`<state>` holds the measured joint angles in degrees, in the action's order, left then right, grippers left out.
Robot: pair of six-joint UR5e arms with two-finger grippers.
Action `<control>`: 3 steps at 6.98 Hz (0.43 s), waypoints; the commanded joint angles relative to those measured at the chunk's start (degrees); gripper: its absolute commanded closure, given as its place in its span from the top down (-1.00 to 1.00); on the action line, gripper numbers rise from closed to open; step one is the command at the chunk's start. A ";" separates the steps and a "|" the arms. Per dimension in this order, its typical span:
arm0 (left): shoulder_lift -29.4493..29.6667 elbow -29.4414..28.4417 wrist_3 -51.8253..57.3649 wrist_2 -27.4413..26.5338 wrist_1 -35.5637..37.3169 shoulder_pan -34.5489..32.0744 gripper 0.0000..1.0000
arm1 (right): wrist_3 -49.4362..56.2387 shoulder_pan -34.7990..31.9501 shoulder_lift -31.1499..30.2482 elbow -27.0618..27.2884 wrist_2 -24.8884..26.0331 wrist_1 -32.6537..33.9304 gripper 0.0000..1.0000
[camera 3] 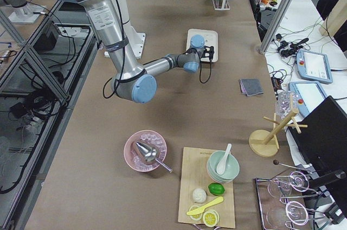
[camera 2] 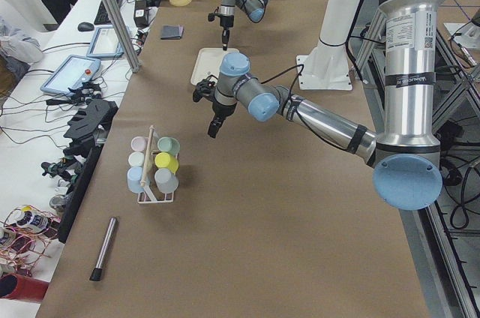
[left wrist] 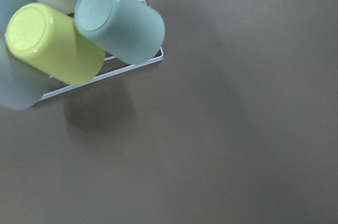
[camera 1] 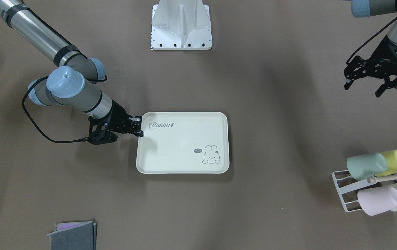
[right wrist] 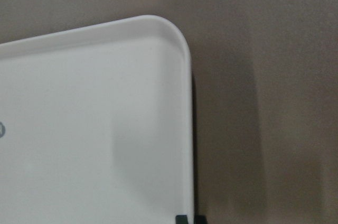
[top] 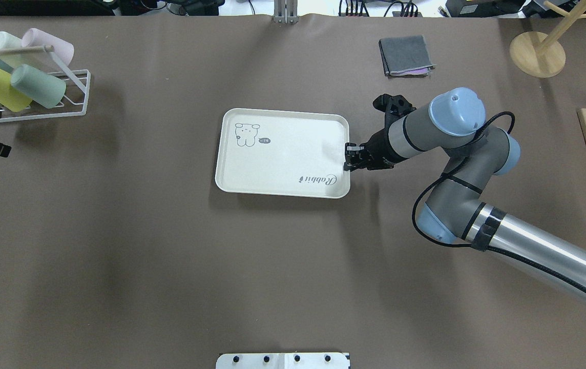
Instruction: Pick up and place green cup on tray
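Closest to the left wrist camera, the green cup (left wrist: 119, 23) is lying on its side in the rack (left wrist: 105, 71). Its flat bottom is facing the lens, and it is touching the yellow cup (left wrist: 53, 44) on its left. In the front-facing view the rack is standing at the near right of the surface (camera 1: 271, 104). The green cup is resting at the left end of the rack's upper row, and a pink cup (camera 1: 379, 200) is lying in the row nearer the camera. A wooden rod (camera 1: 393, 177) is running between the two rows.

The left tool (camera 1: 363, 90) is hanging in the air on the far side of the rack. Its fingers are spread wide and are gripping nothing.

The tray (camera 1: 184, 142) is lying flat at the middle of the surface, well apart from the rack and the green cup. Its "Rabbit" script is sitting at the far left corner and the bunny drawing at the near right.

The right tool (camera 1: 139, 127) is reaching in low from the left to the tray's left short edge, just beside the script. In the right wrist view its dark fingertips are showing close together at the rim, seemingly one on each side, so it appears to be pinching the tray's edge.

A folded grey cloth (camera 1: 73, 236) is lying at the near left of the surface.
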<state>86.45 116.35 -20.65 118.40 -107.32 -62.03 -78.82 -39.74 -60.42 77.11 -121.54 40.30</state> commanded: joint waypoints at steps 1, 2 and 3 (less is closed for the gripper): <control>-0.05 -0.16 17.52 -12.09 0.36 1.21 0.96 | -0.36 -0.08 0.21 0.32 -0.27 0.74 -1.00; 0.21 -0.33 26.89 -14.14 0.36 1.65 0.96 | -0.54 -0.17 -0.05 0.93 -0.01 0.83 0.98; 1.26 -0.07 37.94 -20.43 0.36 2.70 0.96 | -0.45 -0.86 -0.66 2.33 -0.10 1.36 1.00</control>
<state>86.85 116.13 4.96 104.14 -106.99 -60.32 -79.25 -40.05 -60.54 78.16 -121.64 41.19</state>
